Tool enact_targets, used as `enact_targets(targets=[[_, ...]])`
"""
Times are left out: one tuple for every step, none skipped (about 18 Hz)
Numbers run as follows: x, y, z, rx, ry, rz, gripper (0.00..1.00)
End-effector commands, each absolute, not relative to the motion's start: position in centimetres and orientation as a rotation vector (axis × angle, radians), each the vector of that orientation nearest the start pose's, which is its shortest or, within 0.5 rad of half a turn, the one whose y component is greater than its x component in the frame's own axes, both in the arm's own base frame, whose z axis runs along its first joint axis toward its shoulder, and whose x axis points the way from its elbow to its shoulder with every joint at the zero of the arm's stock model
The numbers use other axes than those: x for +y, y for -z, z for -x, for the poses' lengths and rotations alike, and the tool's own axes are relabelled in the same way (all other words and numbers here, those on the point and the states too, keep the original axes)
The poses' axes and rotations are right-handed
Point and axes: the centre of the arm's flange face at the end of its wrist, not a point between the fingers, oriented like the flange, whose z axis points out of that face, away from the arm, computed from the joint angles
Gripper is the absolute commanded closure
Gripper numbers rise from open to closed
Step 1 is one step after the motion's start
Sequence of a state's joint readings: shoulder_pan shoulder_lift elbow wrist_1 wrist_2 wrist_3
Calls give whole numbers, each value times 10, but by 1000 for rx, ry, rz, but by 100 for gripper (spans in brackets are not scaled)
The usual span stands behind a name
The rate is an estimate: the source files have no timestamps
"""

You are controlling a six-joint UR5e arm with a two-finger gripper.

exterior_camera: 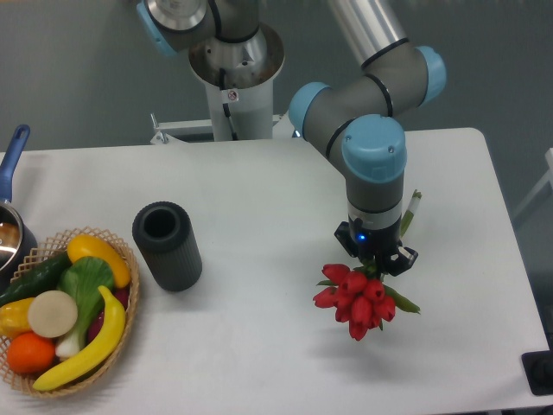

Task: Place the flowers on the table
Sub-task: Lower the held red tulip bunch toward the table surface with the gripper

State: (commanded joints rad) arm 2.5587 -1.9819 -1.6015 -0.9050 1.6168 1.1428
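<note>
The flowers [356, 301], a bunch of red tulips with green leaves, show right of centre over the white table [259, 199]. Their blooms point toward the front edge, and a pale green stem end [412, 207] sticks out behind the wrist. My gripper [377, 262] points straight down and is shut on the flowers just behind the blooms. Its fingertips are in plain view. The blooms hang above the tabletop.
A dark grey cylinder vase [167, 245] stands upright left of centre. A wicker basket [60, 307] of fruit and vegetables stands at the front left corner, with a blue-handled pot [10, 216] behind it. The robot base [235, 69] stands at the far edge.
</note>
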Motion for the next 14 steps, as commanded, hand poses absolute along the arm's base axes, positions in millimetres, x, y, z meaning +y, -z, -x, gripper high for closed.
enact_targets(targets=[[462,-310,467,229,-335,3047,100],[462,-309,467,231,-335,3047,100],[462,-308,467,229,-333,3048,100],[463,-308,467,231,-333,3047,99],[465,-307,465,233,-330,3047,98],[466,-304,465,218,-321,3048,98],[468,-298,464,207,-307,3054,98],[472,-293,462,216,-299,3057,97],[474,-285,463,219,-285,3066,96],[476,-279,462,225,-270,3071,96],[480,-271,460,238,-257,3077,93],[480,-267,458,241,-247,3082,90],[481,-265,458,243,-242,3082,84],[483,-261,457,246,-234,3085,80]])
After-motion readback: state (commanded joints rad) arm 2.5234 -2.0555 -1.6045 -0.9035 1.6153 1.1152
